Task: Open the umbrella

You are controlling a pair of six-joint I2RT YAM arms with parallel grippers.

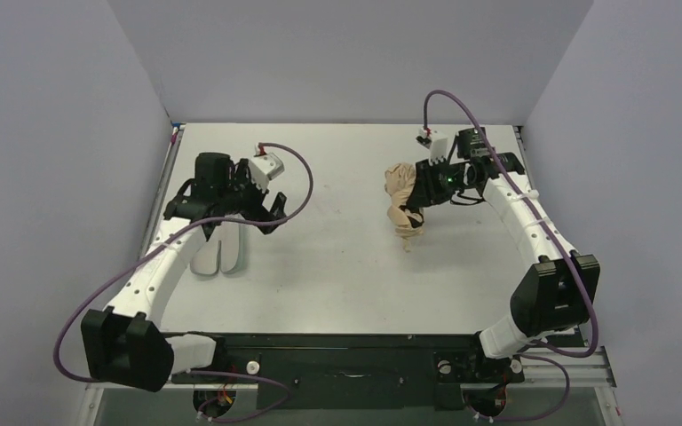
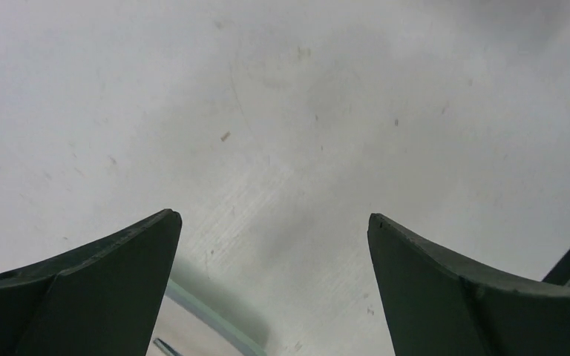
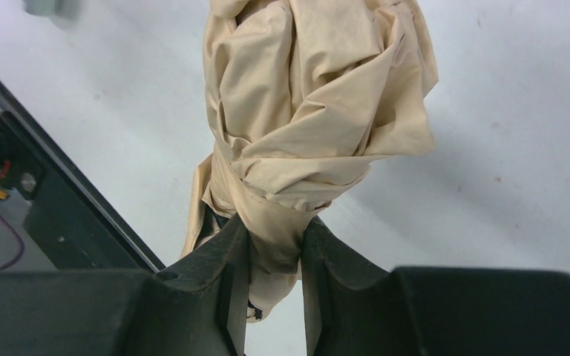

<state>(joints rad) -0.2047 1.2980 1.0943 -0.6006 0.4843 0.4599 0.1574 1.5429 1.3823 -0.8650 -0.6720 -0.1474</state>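
The right gripper (image 3: pixel 274 236) pinches the crumpled tan fabric folding umbrella (image 3: pixel 315 104) — its length running straight out from the jaws — left gripper (image 2: pixel 274 219) (spread wide, empty) hangs well apart.

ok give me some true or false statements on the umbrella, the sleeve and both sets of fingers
1. The right fingers are shut on the tan fabric folding umbrella. True.
2. The umbrella's canopy is spread open. False: it is bunched and folded.
3. The pale grey-green soft sleeve lies on the white table by the left arm. True.
4. The left fingers grip the sleeve. False: they stand wide apart with nothing between them.
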